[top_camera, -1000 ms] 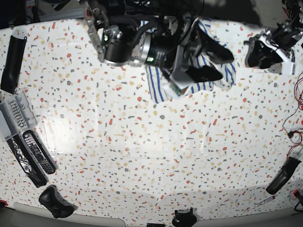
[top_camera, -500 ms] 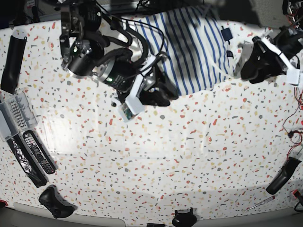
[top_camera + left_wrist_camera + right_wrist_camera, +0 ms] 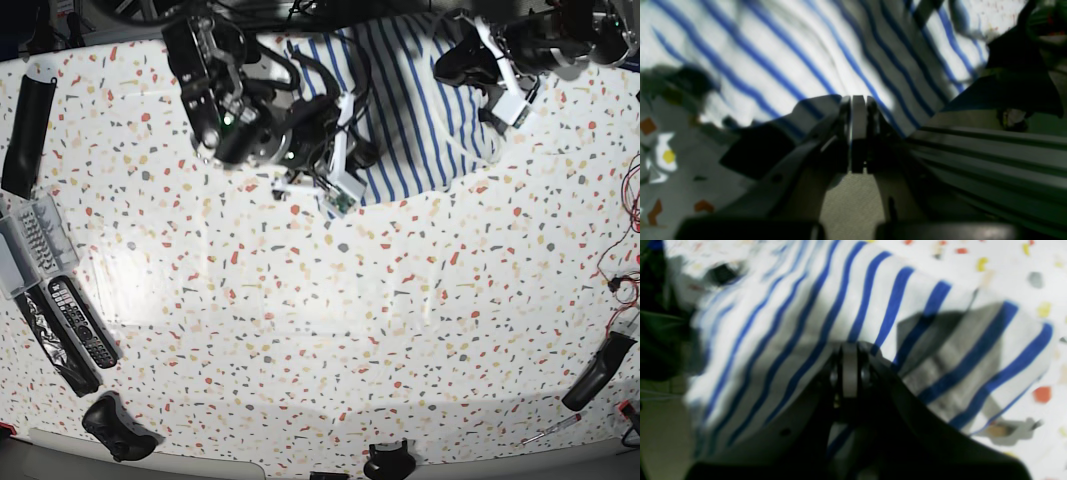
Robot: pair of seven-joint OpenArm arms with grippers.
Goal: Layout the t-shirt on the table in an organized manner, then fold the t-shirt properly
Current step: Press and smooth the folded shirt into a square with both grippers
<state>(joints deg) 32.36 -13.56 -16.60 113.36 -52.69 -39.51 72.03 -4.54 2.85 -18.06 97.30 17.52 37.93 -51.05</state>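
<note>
Stripes on the t-shirt (image 3: 420,110) run from far edge toward table (image 3: 330,330) centre.

Bright, even overhead light on the table (image 3: 330,330) — base view bows at its edges, both wrist views blurred and shadowed.

t-shirt (image 3: 420,110) top just inside the picture (base view), wrist views blurred
</note>
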